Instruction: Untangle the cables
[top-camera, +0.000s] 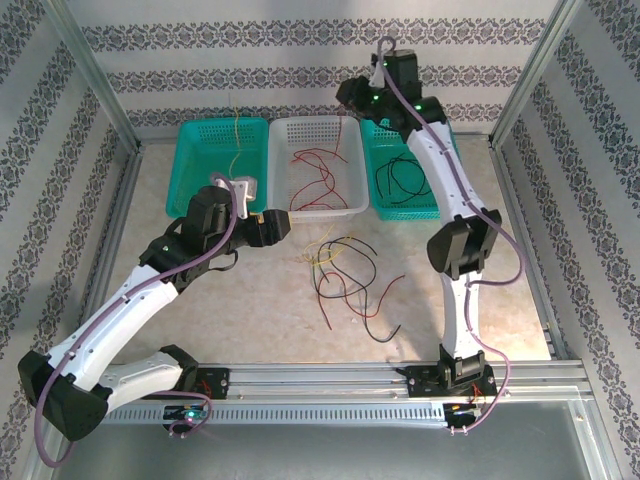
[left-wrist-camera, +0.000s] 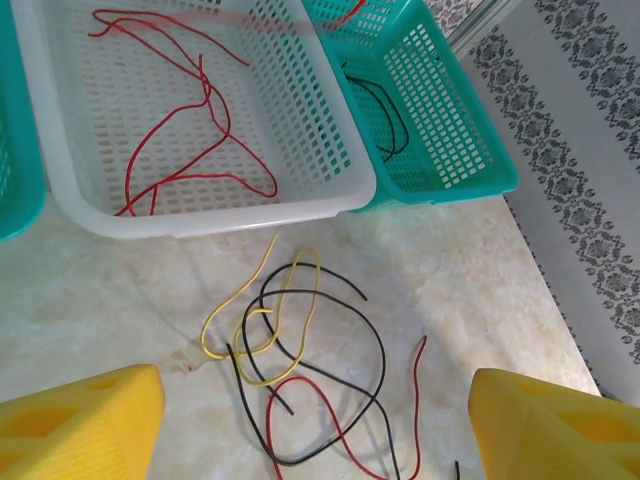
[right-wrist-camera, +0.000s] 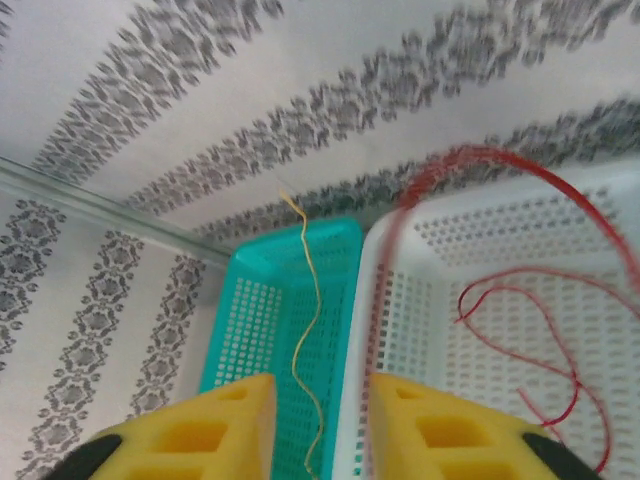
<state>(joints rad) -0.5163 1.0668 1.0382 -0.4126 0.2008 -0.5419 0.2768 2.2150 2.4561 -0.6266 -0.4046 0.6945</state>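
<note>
A tangle of black, red and yellow cables (top-camera: 345, 280) lies on the table; in the left wrist view the cables (left-wrist-camera: 300, 370) are just ahead of my left gripper (left-wrist-camera: 315, 378). That gripper (top-camera: 280, 228) hovers open by the white basket's front, holding nothing. My right gripper (top-camera: 348, 98) is raised over the back of the white basket, its jaws apart (right-wrist-camera: 320, 430). A blurred red cable (right-wrist-camera: 470, 152) arcs past its right finger (right-wrist-camera: 440, 430) into the basket. Behind the gap a yellow cable (right-wrist-camera: 305, 330) stands in the left teal basket.
Three baskets stand in a row at the back: a left teal basket (top-camera: 200, 150) with the yellow cable (top-camera: 235, 135), a white basket (top-camera: 290, 210) with red cables (top-camera: 320, 170), and a right teal basket (top-camera: 420, 212) with black cables (top-camera: 400, 180). Patterned walls enclose the table.
</note>
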